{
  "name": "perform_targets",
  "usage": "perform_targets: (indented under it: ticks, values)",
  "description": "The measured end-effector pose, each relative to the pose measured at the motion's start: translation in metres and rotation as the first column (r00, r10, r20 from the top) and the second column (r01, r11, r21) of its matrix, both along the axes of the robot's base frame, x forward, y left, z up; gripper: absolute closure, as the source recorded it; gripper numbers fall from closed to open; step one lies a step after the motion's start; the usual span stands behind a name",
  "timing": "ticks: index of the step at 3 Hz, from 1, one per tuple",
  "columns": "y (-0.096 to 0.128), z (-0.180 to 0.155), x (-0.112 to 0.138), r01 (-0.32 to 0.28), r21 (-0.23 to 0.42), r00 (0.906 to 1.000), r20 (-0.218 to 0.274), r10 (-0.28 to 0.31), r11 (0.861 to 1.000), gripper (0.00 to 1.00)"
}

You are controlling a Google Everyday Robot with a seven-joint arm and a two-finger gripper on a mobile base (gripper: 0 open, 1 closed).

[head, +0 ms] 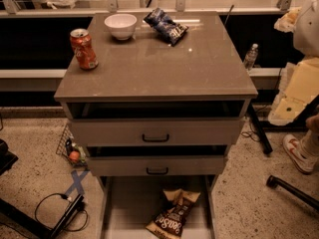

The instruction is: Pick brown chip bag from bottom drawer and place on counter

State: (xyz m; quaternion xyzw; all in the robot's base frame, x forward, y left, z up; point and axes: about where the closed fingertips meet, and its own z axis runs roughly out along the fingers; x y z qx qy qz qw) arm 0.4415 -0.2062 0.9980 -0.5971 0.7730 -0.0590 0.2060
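Observation:
The brown chip bag (173, 215) lies flat on the pale floor of the open bottom drawer (124, 208), right of its middle, with the "Sea Salt" lettering facing up and its lower end cut off by the frame edge. The counter (164, 66) is the glossy grey-brown top of the three-drawer cabinet. My gripper is in view. It is the cream-coloured shape at the right edge, level with the counter and clear of the cabinet.
On the counter stand an orange soda can (83, 49) at the left, a white bowl (120, 26) at the back, and a dark-blue snack bag (166, 25) beside it. The two upper drawers (155, 132) stand slightly open. Cables (60, 210) and a person's shoe (298, 153) are on the floor, and a water bottle is on the ledge behind the cabinet.

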Motion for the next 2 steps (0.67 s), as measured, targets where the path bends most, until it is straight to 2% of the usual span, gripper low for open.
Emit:
perform_targets:
  ticks: [1, 2]
  values:
    - [0.011, -0.019, -0.007, -0.029, 0.057, 0.9995, 0.012, 0.028, 0.998, 0.0]
    - [0.018, -0.083, -0.024, -0.034, 0.197, 0.9994, 0.0, 0.034, 0.98, 0.0]
